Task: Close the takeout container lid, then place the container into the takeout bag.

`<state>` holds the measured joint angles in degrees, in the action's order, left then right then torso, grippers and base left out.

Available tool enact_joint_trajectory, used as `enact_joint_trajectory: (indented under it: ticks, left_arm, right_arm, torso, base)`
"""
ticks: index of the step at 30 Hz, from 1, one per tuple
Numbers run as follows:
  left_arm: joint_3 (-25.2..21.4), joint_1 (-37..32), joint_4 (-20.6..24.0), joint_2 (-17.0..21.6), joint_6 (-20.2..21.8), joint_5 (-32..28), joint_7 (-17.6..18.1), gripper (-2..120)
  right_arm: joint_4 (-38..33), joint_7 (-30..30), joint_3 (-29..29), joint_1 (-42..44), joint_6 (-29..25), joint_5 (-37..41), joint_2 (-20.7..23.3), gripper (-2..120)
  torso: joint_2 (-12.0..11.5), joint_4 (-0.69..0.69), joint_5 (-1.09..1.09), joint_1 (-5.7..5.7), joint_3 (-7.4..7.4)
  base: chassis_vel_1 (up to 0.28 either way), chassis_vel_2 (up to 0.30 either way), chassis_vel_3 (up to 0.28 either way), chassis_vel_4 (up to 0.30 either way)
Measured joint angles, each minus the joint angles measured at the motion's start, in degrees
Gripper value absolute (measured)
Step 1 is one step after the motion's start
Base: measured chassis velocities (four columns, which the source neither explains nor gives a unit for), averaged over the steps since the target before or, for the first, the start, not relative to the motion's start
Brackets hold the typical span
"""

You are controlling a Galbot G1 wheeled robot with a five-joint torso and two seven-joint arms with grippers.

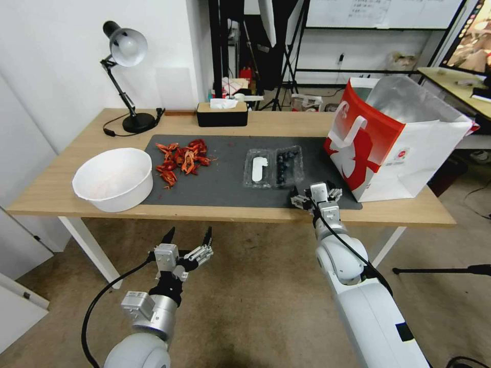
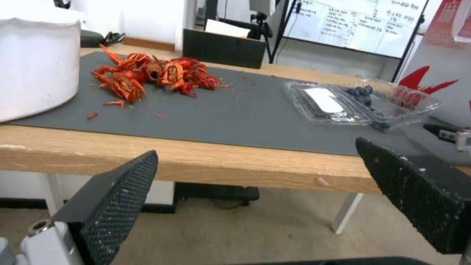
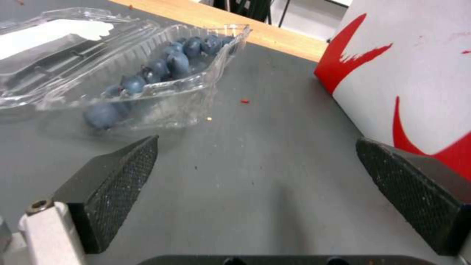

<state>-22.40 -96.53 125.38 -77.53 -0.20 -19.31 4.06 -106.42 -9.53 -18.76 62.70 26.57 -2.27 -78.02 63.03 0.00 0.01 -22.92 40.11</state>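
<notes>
Just beyond right gripper [image 1: 318, 196] fingers, container [image 1: 289, 164]

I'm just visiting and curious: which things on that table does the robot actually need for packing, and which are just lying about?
Needed:
container, open
takeout container lid
takeout bag
right end effector, open, near the container

Lying about:
white bowl
crayfish shells
desk lamp
tissue box

No legible writing in any view

The whiteboard [image 2: 353, 22] carries handwriting too small to read; the takeout bag [image 1: 409, 158] bears a small round red logo and fine print, both unreadable; the lid's white label [image 1: 259, 168] looks blank.
</notes>
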Motion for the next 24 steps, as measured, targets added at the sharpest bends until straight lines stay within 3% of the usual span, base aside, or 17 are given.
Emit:
enact_joint_trajectory:
  ticks: [7,15,18,24]
  left_arm:
    - [-0.2,0.0,0.2,0.2,-0.2,-0.1,0.0,100]
    - [-0.2,-0.1,0.4,0.3,-0.4,-0.1,-0.5,100]
    - [-0.1,-0.2,0.4,0.3,-0.7,-0.1,-0.7,100]
    - [-0.4,-0.4,0.4,0.8,-1.1,-0.3,-0.9,100]
  right_arm:
    - [-7.2,-0.3,-0.9,6.0,-3.7,3.7,1.3,100]
    - [-13.9,-0.5,-2.9,13.5,-13.1,9.9,1.9,100]
    - [-17.0,0.1,-4.6,19.7,-20.9,11.6,2.2,100]
    - [-19.0,-1.4,-7.1,27.9,-29.8,9.6,0.3,100]
  torso:
    - [0.0,0.0,-0.01,0.0,0.0]
    - [0.0,-0.02,-0.01,0.0,0.0]
    - [0.0,0.0,-0.01,0.0,-0.01]
    - [0.0,-0.01,-0.01,0.0,-0.01]
  base:
    - [0.0,0.0,0.0,0.0]
    - [0.0,0.0,0.0,0.0]
    - [0.0,0.0,0.0,0.0]
    - [0.0,0.0,0.0,0.0]
